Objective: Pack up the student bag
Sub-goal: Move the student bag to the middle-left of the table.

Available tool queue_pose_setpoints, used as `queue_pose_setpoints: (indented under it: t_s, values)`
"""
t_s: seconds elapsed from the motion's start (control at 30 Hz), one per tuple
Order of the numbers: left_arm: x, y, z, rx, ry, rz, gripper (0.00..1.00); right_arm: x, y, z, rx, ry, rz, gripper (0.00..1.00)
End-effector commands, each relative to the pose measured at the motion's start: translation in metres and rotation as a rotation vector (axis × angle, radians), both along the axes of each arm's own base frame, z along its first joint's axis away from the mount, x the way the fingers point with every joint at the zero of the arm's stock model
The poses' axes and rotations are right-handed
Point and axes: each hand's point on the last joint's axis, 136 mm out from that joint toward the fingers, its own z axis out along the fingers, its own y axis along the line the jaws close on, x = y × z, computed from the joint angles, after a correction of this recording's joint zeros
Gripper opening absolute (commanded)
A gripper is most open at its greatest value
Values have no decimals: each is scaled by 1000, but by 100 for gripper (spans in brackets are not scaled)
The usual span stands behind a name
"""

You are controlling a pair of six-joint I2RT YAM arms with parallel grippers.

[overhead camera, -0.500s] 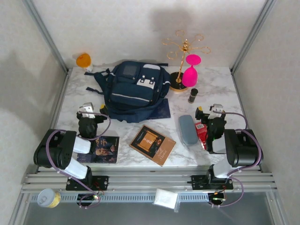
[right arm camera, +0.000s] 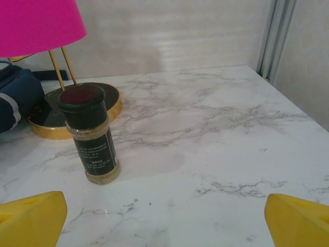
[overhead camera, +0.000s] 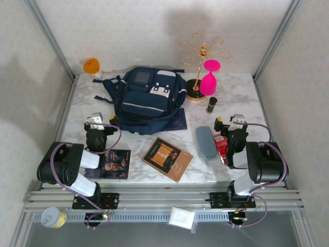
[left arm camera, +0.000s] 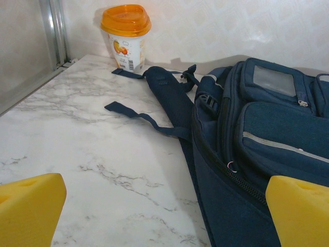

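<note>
While both grippers stand empty with jaws spread wide, the left gripper [overhead camera: 99, 122] at 9 o'clock on the table [overhead camera: 241, 95] and the right gripper [overhead camera: 231, 123] at 3 o'clock, the backpack [overhead camera: 146, 100] lies at 11 o'clock, apparently zipped. Judgement: opening comes first. The left should come in low on the zip ring [left arm camera: 232, 166], clear of the loose strap [left arm camera: 141, 114]. The left wrist view resolves that ring, too small to tell overhead. The overhead view places the brown book [overhead camera: 167, 158] at 6 o'clock. The right wrist view details the spice jar [right arm camera: 91, 135].
</note>
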Motion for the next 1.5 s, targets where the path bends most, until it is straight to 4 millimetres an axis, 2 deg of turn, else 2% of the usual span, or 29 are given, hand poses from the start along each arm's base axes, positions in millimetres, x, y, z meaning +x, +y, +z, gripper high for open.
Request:
queue_pose_setpoints:
  t_s: [0.0,0.9,1.0,1.17,1.3,1.37,1.47]
  values:
    - [2,-3,5,7,-19,-17,99,4,-1,10,-10,-39,-1,99]
    - [3,-1,5,-4,-15,-18,99,4,-1,10,-10,-38,-1,99]
    - [4,6,4,-12,-11,25,99,3,-1,11,-10,-41,-1,99]
    - [6,0,7,-3,-5,-6,99,2,1,18,-10,-51,12,99]
    - [3,-7,22,2,-10,-46,99,2,-6,26,6,-34,-32,99]
    - [0,-3,30,-20,-10,-27,99,0,-8,29,27,-10,-47,99]
    - [-5,-8,50,-36,-36,-55,99,5,-7,50,67,-15,-50,99]
